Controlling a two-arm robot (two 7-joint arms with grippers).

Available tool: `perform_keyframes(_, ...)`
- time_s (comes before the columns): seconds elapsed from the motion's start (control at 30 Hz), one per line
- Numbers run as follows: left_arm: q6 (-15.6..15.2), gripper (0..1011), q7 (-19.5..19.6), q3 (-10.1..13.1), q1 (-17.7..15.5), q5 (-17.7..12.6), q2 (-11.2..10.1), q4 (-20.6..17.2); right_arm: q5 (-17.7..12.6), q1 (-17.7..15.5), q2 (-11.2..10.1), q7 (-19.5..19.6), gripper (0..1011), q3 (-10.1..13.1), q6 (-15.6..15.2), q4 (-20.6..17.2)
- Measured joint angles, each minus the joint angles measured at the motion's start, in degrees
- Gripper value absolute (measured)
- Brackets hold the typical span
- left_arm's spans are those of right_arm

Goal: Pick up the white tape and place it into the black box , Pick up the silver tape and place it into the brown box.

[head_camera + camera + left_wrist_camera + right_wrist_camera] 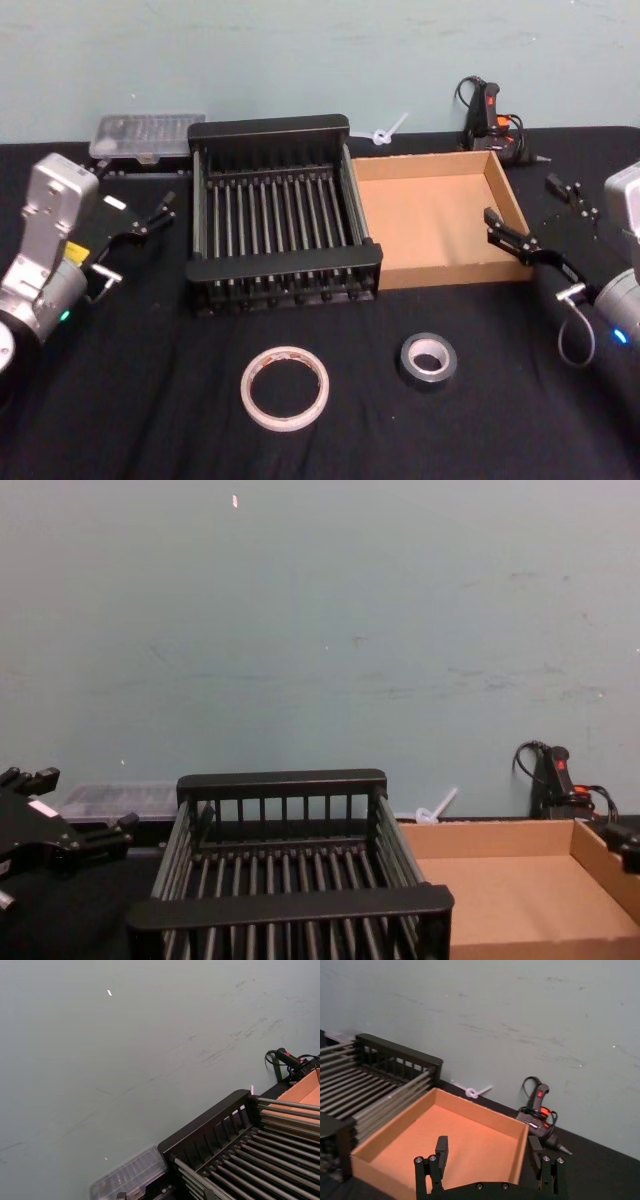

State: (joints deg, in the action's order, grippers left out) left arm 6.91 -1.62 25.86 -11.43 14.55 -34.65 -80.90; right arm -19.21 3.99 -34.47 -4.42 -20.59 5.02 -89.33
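Nearest, the right gripper [489, 1157] is seen low in the right wrist frame, jaws apart and empty over the brown box [395, 1130]. Left gripper [150, 217], at mid-left, seems open. Nothing is grasped yet; a descent is needed to the flat white tape [285, 388] or glossy silver tape [428, 360], bottom centre, before the slatted black box [285, 272].

Black-clothed table [150, 400] bears black box [270, 135], brown box [505, 190], white tape [285, 388], silver tape [428, 360].

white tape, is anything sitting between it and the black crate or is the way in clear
Nothing visible blocks it. The white tape lies flat on the black cloth just in front of the black crate, with bare cloth between them. The silver tape sits off to its right, outside that path. The crate's front rail must be cleared by lifting.
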Motion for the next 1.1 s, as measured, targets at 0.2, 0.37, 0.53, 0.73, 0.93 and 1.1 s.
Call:
perform_keyframes(0.2,0.0,1001,0.0,0.0,0.0,0.0,0.0,0.0,-1.4,-2.6,-0.1,-1.7,1003,0.8,-1.1,-3.0)
perform_keyframes(0.37,0.0,1001,0.0,0.0,0.0,0.0,0.0,0.0,-2.3,-4.6,-0.3,-3.4,1003,1.2,-2.1,-5.1)
perform_keyframes(0.53,0.0,1001,0.0,0.0,0.0,0.0,0.0,0.0,-3.0,-6.3,-0.6,-5.0,1003,1.3,-3.5,-6.6)
perform_keyframes(0.73,0.0,1001,0.0,0.0,0.0,0.0,0.0,0.0,-3.7,-7.9,-1.0,-6.9,1002,1.4,-5.8,-8.2)
perform_keyframes(0.93,0.0,1001,0.0,0.0,0.0,0.0,0.0,0.0,-4.1,-9.3,-1.5,-8.8,1002,1.5,-8.7,-9.4)
perform_keyframes(1.1,0.0,1001,0.0,0.0,0.0,0.0,0.0,0.0,-4.1,-9.7,-1.9,-10.4,1002,1.4,-11.7,-10.3)
